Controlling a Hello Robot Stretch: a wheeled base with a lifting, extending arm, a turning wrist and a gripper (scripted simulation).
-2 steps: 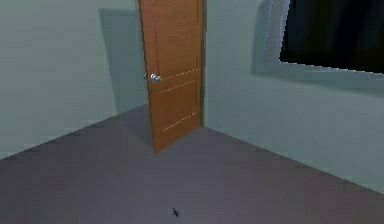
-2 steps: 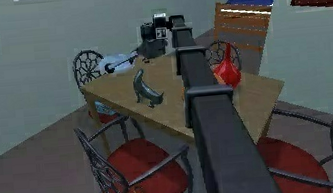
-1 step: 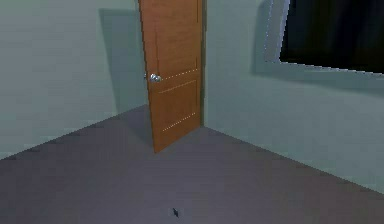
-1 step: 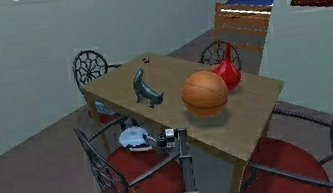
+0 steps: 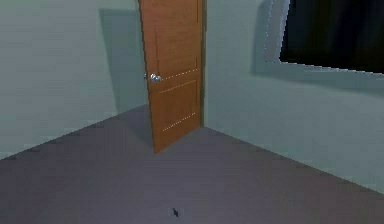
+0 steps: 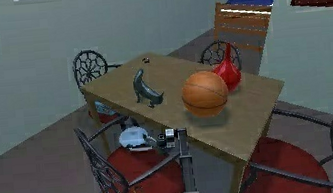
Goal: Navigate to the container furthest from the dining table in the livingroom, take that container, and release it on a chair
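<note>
My arm rises from the arm side view's bottom edge, and the gripper (image 6: 138, 138) reaches left from its white squares. A pale whitish-blue rounded thing (image 6: 131, 137) sits right at the gripper's far end. Directly behind it are the red seat of a dark metal chair (image 6: 131, 173) and the edge of the wooden dining table (image 6: 247, 118). I cannot tell whether the gripper holds anything.
On the table stand an orange ball (image 6: 204, 92), a red vase (image 6: 227, 69) and a dark figurine (image 6: 146, 88). More red-seated chairs (image 6: 303, 163) ring it. A wooden bed (image 6: 243, 22) stands behind. Ahead, a wooden door (image 5: 175, 70) stands in a corner, with a dark framed panel on the wall and bare floor.
</note>
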